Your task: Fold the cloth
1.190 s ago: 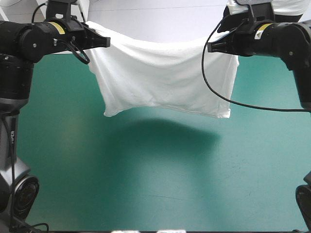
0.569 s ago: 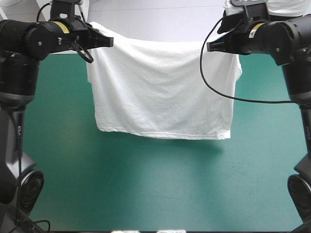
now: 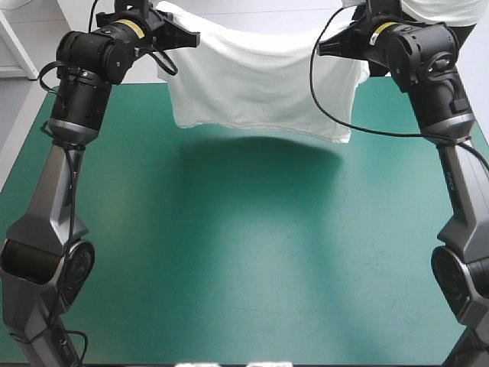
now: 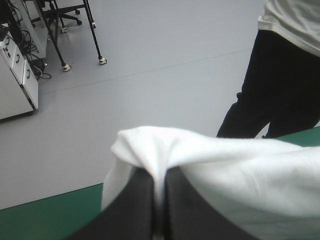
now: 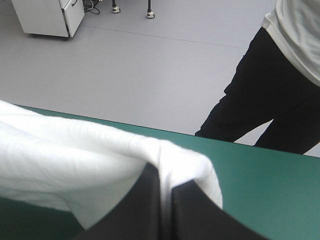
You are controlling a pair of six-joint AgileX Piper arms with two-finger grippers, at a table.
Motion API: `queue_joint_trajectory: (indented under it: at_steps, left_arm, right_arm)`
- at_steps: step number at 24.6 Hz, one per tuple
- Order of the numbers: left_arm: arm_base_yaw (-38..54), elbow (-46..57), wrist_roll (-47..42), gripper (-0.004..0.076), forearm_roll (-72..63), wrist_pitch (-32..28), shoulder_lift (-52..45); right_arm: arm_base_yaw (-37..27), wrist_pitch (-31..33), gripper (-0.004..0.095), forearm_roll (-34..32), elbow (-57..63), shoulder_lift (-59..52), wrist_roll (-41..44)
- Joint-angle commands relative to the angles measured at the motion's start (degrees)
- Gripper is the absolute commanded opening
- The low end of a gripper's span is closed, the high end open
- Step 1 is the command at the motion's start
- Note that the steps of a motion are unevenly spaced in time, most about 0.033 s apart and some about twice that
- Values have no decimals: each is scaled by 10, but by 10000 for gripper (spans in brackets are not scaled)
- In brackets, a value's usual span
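Hanging above the far edge of our teal-green worktop [image 3: 244, 252], the white T-shirt [image 3: 252, 84], left hand [image 4: 159, 176] and right hand [image 5: 165, 175] each pinched tight on its upper edge, sleeves hidden from us.

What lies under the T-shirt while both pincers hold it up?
Only the bare teal-green cover shows beneath the T-shirt, darkened by its shadow. The far strip of the cover, behind the hanging cloth, is hidden from view.

Grey floor [image 4: 160, 75] beyond my table [image 3: 229, 267].
Smooth and evenly lit; past the teal-green cover's far edge stands a white cabinet [image 4: 15, 90], cables [image 4: 35, 65] beside it.
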Motion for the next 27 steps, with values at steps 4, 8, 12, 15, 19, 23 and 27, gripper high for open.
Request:
queue_joint_trajectory:
  at_steps: [4, 8, 12, 15, 19, 23, 27]
  left_arm:
    - [1, -16, -7, -10, -1, 56, 49]
    - [1, -16, -27, -10, -30, 123, 125]
    - [1, -6, -30, -10, -61, 223, 153]
    - [1, 16, -42, -10, -59, 248, 146]
    - [-6, 84, -42, -10, -60, 253, 106]
    - [-19, 198, -45, -10, -58, 228, 43]
    - [-29, 361, -53, -10, -73, 181, -34]
  right_arm:
    - [-59, 42, -17, 91, -15, 37, -6]
    - [-68, 125, -18, 131, -15, 110, -8]
    - [-67, 192, -17, 185, 1, 145, -17]
    - [-66, 192, -17, 192, 52, 122, -17]
    - [-65, 190, -17, 192, 177, 65, -26]
    - [-65, 151, -17, 202, 316, -6, -39]
    - [-65, 125, -17, 211, 424, -74, -53]
